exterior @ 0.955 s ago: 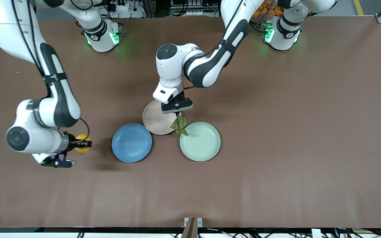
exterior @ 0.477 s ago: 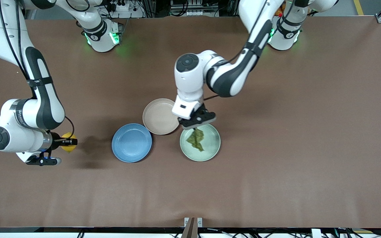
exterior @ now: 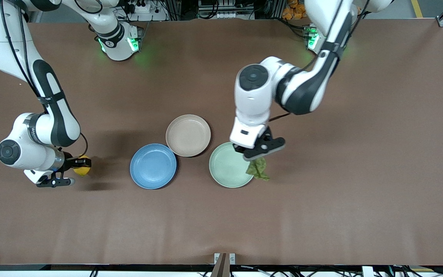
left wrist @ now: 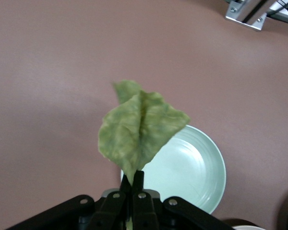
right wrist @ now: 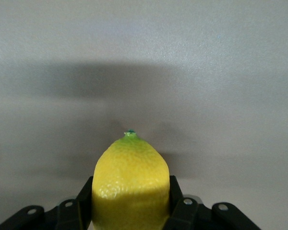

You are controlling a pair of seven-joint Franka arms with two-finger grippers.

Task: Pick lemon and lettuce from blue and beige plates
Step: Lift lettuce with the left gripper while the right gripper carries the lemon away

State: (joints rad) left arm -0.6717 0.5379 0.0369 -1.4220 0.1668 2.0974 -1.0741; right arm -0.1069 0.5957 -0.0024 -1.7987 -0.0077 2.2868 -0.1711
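Yellow dimpled lemon (exterior: 82, 167) sits clamped in right gripper (exterior: 78, 166) over bare table toward the right arm's end, while left gripper (exterior: 258, 156) pinches wrinkled green lettuce leaf (exterior: 258, 169) over mint-green plate's (exterior: 225, 169) rim; thin-edge pinch could slip.

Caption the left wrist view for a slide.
Left gripper shut on the lettuce, held in the air over the mint-green plate's edge and the brown table.

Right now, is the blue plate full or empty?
Empty. The blue plate shows only bare blue; the right gripper holds the lemon over the table.
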